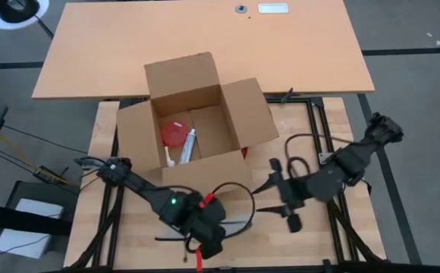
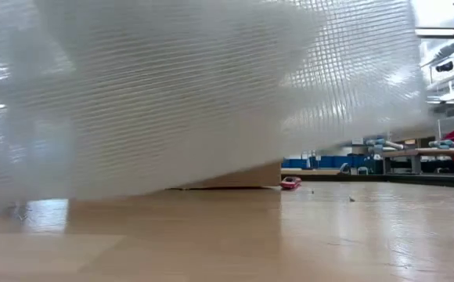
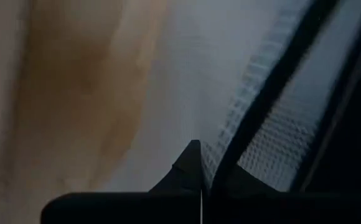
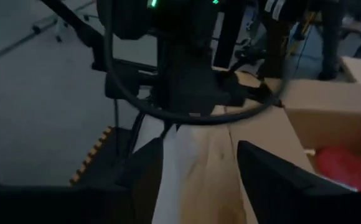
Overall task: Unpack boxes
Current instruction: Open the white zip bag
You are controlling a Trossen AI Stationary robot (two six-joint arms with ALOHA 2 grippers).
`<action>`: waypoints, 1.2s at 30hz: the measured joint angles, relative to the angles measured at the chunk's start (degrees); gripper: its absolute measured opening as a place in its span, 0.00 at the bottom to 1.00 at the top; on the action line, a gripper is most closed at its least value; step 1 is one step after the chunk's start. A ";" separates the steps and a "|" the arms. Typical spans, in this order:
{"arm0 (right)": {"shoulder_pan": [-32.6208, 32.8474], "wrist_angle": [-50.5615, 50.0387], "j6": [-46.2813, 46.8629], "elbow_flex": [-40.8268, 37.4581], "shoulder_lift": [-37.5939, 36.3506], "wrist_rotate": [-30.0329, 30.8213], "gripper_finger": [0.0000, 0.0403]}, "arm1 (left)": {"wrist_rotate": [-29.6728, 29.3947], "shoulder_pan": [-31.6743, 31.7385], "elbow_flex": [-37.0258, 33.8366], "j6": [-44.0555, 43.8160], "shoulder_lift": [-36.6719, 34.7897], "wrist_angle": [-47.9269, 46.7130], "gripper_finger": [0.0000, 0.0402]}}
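A clear plastic bag (image 2: 180,86) veils the low view; left gripper (image 1: 205,244) pinches it, right gripper (image 1: 287,203) spread beside the carton (image 1: 197,121).

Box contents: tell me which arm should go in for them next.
Right, probably. The right gripper is open and empty beside the box, while the left gripper, farther away, is shut on a clear plastic sheet.

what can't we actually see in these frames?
- Low view: translucent gridded plastic sheet close to the lens hides most of the brown cardboard carton and both arms.
- Left wrist view: left gripper shut on that sheet; everything beyond is blurred.
- High view: any print on the carton contents too small to read.
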 joint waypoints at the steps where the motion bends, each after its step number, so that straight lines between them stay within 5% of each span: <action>1: -0.26 1.31 -0.81 0.00 0.92 0.45 0.54 | -0.68 0.41 0.00 2.75 -0.32 -0.11 0.01; 13: -0.73 -1.16 -10.23 0.00 4.99 7.08 0.57 | -4.64 5.39 -1.29 21.99 -1.98 0.56 0.01; 22: 2.15 12.11 -9.15 0.00 5.50 10.02 0.55 | -2.53 6.48 -3.02 25.34 -1.89 2.05 0.01; 36: 1.87 3.07 -6.39 -0.04 14.07 5.22 0.50 | -1.71 9.35 -3.07 24.53 -1.89 2.50 0.01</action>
